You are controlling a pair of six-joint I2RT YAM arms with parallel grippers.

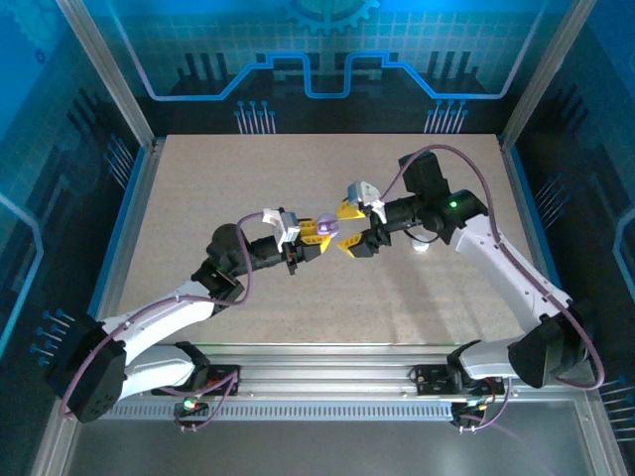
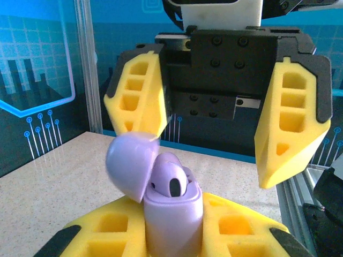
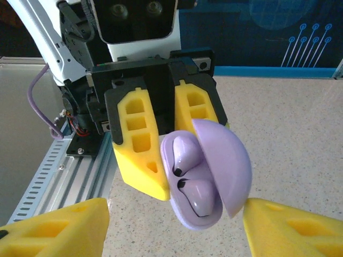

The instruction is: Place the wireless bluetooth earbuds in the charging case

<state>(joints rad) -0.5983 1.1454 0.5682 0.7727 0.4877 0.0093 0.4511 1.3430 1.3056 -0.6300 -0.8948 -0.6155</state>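
Lavender plastic marks the spot I'm watching: the charging case (image 2: 174,217) is clamped in my left pincer (image 1: 316,232) and held in the air over the middle of the table (image 1: 218,178), not touching it. The case's lid (image 2: 131,166) is hinged open and tipped to one side. From the right wrist camera I see both earbuds (image 3: 185,155) seated side by side in their wells, glossy, with small dark spots showing.

My right pincer (image 1: 348,228) faces the case head-on with its yellow fingers (image 2: 289,123) spread wide apart, one on each side of the case and gripping nothing. In the left wrist view the open lid's upper rim overlaps one fingertip.

For room, the two pincers meet nose to nose, so there is little space between them. Around them a broad stretch of speckled table runs to the far edge and to the left and right edges. Towards me the table ends at the metal rail (image 1: 327,362) where the arm bases are bolted. A small white object (image 1: 422,248) lies on the table just beside the right arm's wrist; I can't make out what it is.
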